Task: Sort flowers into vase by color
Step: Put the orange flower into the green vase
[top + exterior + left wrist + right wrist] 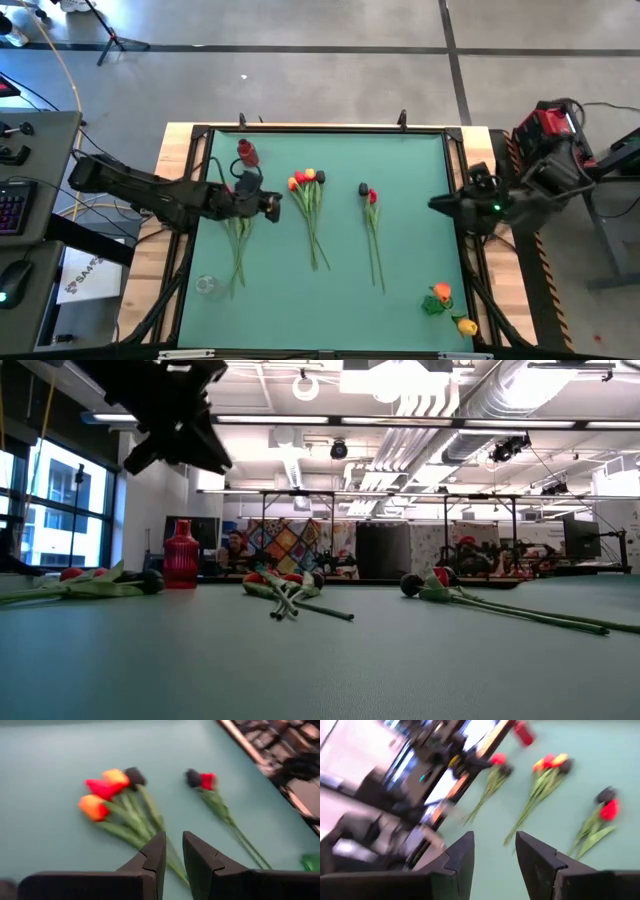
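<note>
The mat [330, 300] still carries every flower in view, so the sorting looks barely begun: nothing stands in the red vase [247, 152] at the far left of the mat, and the clear vase [206, 286] near the front left corner also looks empty.

The left arm reaches in from the left, its gripper [272, 207] hanging above the mat between the left bunch [238, 240] and the middle bunch [311, 215]. Its fingers stand a narrow gap apart with nothing between them. The right gripper [438, 204] moves at the right edge of the mat, jaws parted and empty.

The middle bunch fans out red, orange-yellow and black heads from long green stems lying crossed. To its right lies a pair [372, 225], one black head and one red, stems side by side. The left bunch lies just beside the left gripper, with a red head showing. Two short orange-yellow heads [450, 308] sit near the front right corner, well apart from the rest.
</note>
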### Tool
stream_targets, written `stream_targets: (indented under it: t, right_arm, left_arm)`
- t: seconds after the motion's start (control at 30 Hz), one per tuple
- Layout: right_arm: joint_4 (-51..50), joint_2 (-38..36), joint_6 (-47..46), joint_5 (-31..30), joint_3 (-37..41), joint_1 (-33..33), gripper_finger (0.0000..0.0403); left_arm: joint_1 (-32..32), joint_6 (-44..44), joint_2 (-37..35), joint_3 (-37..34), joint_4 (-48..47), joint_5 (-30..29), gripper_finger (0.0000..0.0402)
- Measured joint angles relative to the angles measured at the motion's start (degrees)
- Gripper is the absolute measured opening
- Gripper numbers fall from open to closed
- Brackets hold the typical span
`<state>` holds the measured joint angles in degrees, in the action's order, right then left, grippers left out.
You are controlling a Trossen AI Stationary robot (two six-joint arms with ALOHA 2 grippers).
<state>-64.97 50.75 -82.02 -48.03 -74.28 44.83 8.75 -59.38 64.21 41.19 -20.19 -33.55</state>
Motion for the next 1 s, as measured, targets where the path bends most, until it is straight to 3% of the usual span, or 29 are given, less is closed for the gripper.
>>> stream_targets:
  t: [0.07, 0.2, 0.5, 0.77, 1.0]
  right_arm:
    - [0.07, 1.21, 0.50, 1.37, 0.00, -5.04, 0.0133]
    - [2.35, 4.97, 3.82, 9.64, 0.11, -15.70, 0.0133]
    - [17.87, 17.16, 14.91, 26.85, 0.11, -35.40, 0.0133]
    - [32.76, 30.29, 20.63, 41.31, 0.11, -46.65, 0.0133]
    - [42.19, 41.37, 22.68, 47.32, 0.11, -52.28, 0.0133]
  left_arm:
    - [-1.64, -0.99, -0.20, 0.00, -1.85, 0.76, 0.0055]
    - [-5.87, -0.37, 1.67, 0.00, -2.62, 3.70, 0.0081]
    - [-14.90, 1.81, 7.45, 0.00, -2.33, 12.86, 0.0151]
    - [-17.38, 19.93, 4.35, 0.00, -0.48, 20.53, 0.0148]
    - [-17.38, 25.09, -2.40, 0.00, -2.78, 22.64, 0.0133]
